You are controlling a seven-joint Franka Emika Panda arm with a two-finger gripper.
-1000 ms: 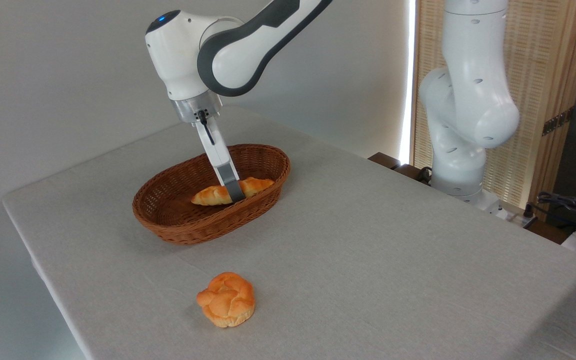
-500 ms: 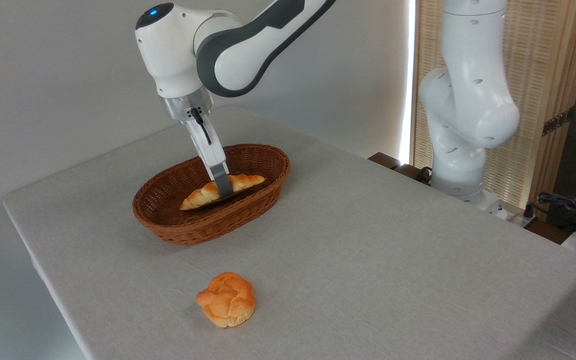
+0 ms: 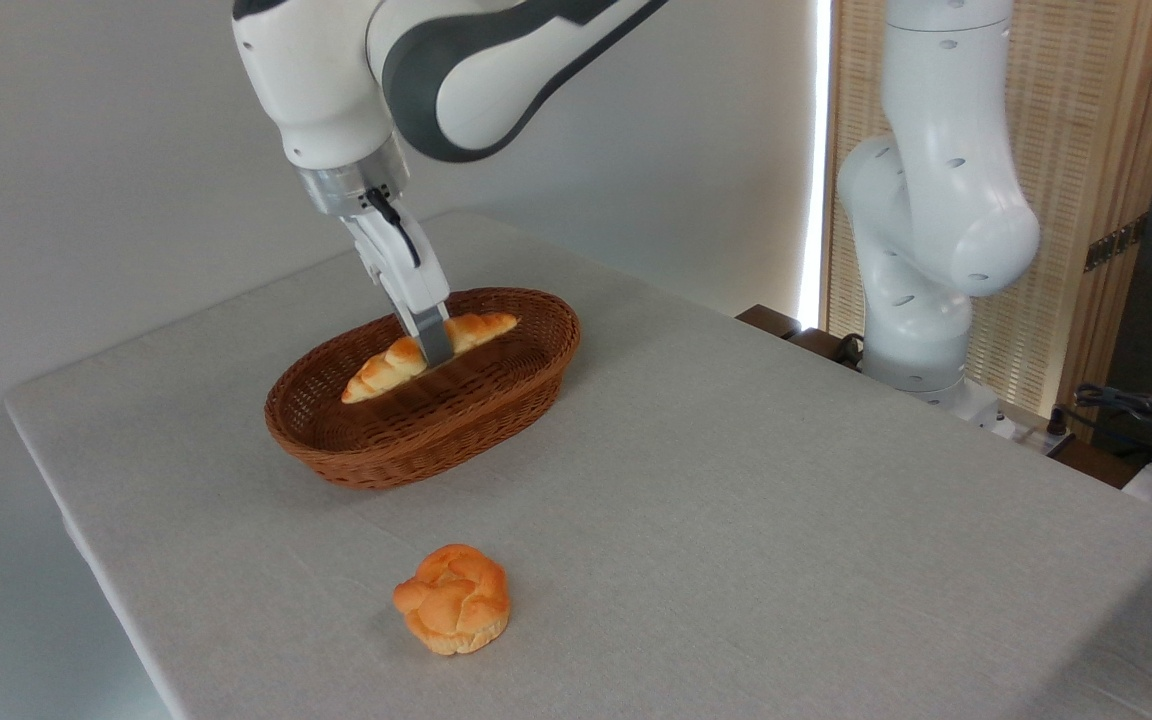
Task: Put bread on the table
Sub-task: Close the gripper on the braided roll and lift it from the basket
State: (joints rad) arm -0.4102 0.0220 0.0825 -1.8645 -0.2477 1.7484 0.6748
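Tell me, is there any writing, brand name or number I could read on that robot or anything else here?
No readable text appears anywhere.
The white arm and its gripper holding the bread: no lettering visible.
The wicker basket, round bun and grey table: plain, unmarked.
The clutter at the right edge: too small to tell.

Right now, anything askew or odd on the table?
Only the bread: it hangs tilted in the tool, left end low, over the basket, gripped mid-length. The round bun sits intact on the table. No spill or damage.
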